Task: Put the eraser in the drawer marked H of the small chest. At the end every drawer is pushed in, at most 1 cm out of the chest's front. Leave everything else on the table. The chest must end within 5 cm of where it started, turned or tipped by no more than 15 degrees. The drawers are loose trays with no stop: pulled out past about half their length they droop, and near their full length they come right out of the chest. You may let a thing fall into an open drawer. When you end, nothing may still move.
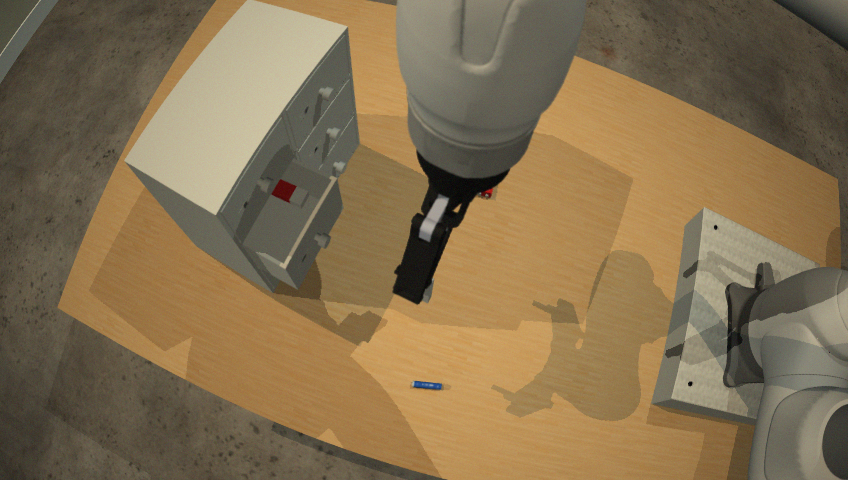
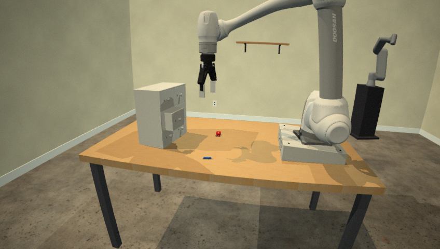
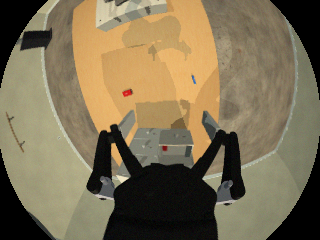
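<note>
The small grey chest (image 1: pixel 238 101) (image 2: pixel 152 114) (image 3: pixel 148 138) stands at the table's left. One drawer (image 1: pixel 310 237) (image 2: pixel 175 118) in its middle row is pulled part way out. I cannot read the drawer's letter. A red and white block, the eraser (image 1: pixel 285 190) (image 3: pixel 164 148), lies inside that drawer near its back. My gripper (image 1: pixel 419 294) (image 2: pixel 207 92) (image 3: pixel 168 116) is open and empty. It points down and hangs high above the table, just right of the chest's front and with its fingertips at about its top level.
A small red object (image 1: pixel 487 193) (image 2: pixel 218 133) (image 3: pixel 127 92) lies on the table right of the chest. A small blue stick (image 1: pixel 426 385) (image 2: pixel 207 157) (image 3: pixel 194 79) lies near the front edge. The arm's grey base block (image 1: pixel 696 309) (image 2: pixel 308 151) stands at the right.
</note>
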Controlling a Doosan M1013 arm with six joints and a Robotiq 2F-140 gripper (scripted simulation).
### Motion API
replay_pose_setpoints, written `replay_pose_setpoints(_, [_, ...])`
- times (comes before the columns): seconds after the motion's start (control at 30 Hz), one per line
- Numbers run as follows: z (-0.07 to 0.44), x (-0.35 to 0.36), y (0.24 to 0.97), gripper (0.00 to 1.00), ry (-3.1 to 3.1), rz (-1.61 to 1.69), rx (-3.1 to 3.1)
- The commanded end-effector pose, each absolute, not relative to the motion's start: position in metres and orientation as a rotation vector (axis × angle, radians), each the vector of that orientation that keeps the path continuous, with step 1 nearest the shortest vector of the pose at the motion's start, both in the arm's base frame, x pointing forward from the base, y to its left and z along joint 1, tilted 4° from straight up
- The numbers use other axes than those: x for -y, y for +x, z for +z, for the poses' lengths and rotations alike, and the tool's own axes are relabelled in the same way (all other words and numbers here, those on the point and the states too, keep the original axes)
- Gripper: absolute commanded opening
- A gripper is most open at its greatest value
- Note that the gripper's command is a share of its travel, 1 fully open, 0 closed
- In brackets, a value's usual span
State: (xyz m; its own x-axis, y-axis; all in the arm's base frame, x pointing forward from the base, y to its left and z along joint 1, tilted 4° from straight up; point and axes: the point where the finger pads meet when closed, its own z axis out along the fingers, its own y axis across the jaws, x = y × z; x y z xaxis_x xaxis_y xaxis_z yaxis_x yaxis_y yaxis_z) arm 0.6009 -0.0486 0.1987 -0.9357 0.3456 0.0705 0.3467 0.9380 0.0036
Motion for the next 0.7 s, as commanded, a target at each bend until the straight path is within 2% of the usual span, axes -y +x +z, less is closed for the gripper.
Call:
replay_pose_setpoints(0.0, [0.199, 0.049, 0.601, 1.00, -0.541, -0.025, 3.025])
replay_pose_setpoints(0.33, [0.198, 0.046, 0.598, 1.00, -0.379, -0.030, 3.050])
replay_pose_setpoints(0.67, [0.196, 0.034, 0.584, 1.00, 0.488, -0.056, 3.042])
